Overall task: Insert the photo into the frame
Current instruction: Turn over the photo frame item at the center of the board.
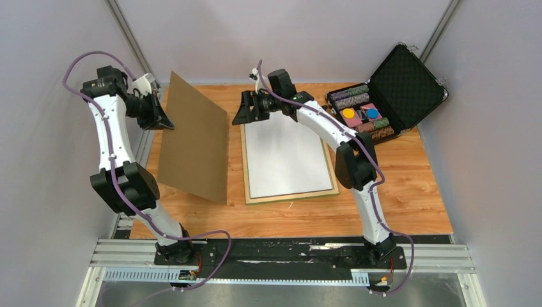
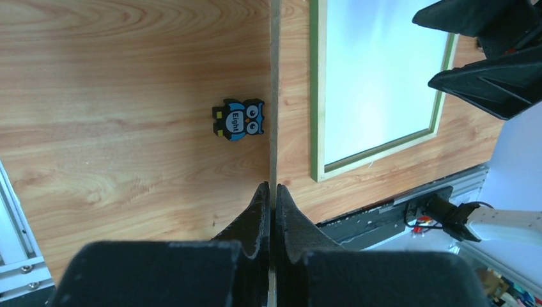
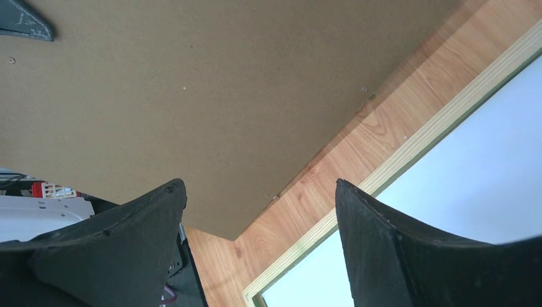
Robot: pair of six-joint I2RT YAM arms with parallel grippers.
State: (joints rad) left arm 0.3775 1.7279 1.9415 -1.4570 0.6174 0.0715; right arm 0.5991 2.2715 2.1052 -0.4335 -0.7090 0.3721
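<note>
1. The left gripper (image 2: 271, 188) is clamped on the upper edge of the brown backing board (image 1: 195, 144). It holds the board up on edge and tilted, left of the frame (image 1: 293, 196) and apart from it. I cannot tell whether the board's lower edge touches the table (image 1: 409, 192).
2. The frame lies flat in the middle of the table, pale back upward. A white sheet fills the space inside its rails. I take this for the photo (image 1: 287, 157) lying face down, since no forest print shows anywhere.
3. The right gripper (image 3: 257, 185) hovers over the frame's far left corner with its jaws spread wide and nothing between them. The step in hand looks like bringing the board to the right gripper so that it can take the board's right edge.
4. To do this well, bring the board's free edge between the open right fingers, then close on it.
5. The board hangs near the right gripper, so the left arm should move the board right, toward that gripper.
6. A small owl toy (image 2: 239, 119) lies just beside the board on its left. When the board is lowered it should swing right, over the frame. The open case (image 1: 383, 102) at the far right is well apart.
</note>
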